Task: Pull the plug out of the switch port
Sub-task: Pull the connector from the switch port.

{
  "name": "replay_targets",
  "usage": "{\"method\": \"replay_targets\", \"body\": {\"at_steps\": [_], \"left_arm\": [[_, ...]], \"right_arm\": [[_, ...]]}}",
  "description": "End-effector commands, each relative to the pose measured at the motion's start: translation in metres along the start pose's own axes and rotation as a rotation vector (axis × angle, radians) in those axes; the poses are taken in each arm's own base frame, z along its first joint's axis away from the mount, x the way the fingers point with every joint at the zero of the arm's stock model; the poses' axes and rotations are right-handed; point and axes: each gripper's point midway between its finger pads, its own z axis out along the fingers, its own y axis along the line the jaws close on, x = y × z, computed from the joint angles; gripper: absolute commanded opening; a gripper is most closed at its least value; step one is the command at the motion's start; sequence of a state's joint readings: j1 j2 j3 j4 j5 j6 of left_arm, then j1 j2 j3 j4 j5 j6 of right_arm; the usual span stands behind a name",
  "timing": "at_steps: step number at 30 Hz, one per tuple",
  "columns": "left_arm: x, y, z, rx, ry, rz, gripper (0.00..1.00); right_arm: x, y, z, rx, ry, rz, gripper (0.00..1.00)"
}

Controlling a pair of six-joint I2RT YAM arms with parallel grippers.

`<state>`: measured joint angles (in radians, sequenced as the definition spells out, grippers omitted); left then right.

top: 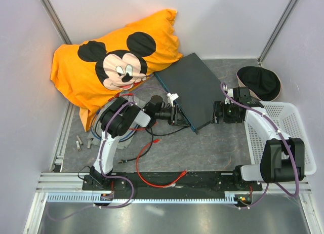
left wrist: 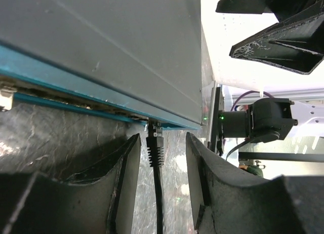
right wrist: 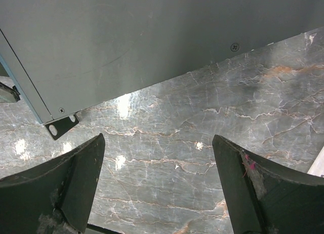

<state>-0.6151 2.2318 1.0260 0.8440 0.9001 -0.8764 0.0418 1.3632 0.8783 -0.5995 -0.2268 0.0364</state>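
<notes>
The switch (top: 195, 89) is a flat dark grey box lying on the table, its teal socket face (left wrist: 76, 89) turned toward my left arm. A black plug (left wrist: 155, 145) with a ribbed boot sits in a port near the right end of that face, and its black cable runs back between my fingers. My left gripper (left wrist: 162, 143) is open and straddles the plug, with a gap on each side. My right gripper (right wrist: 158, 140) is wide open above the marbled table, just off the switch's far side (right wrist: 152, 36), holding nothing.
An orange Mickey Mouse pillow (top: 114, 59) lies at the back left, touching the switch's corner. A white basket (top: 288, 132) and a black round cap (top: 259, 82) are on the right. A red cable (top: 152, 168) and black cables trail near the left arm.
</notes>
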Motion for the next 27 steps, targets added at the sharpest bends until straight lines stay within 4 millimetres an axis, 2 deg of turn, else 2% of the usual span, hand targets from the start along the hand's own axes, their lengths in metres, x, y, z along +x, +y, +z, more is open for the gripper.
{"method": "replay_targets", "body": {"at_steps": [1, 18, 27], "left_arm": [[0.01, 0.007, 0.008, 0.003, 0.018, -0.022, 0.48], [0.021, 0.008, 0.013, 0.084, 0.052, -0.047, 0.41], [0.02, 0.012, 0.021, 0.05, 0.027, 0.005, 0.25]], "right_arm": [[-0.012, -0.001, -0.004, 0.009, -0.035, -0.009, 0.96], [-0.012, -0.003, 0.001, 0.01, -0.027, 0.003, 0.96], [-0.012, -0.004, 0.004, 0.011, -0.022, 0.007, 0.97]]}}
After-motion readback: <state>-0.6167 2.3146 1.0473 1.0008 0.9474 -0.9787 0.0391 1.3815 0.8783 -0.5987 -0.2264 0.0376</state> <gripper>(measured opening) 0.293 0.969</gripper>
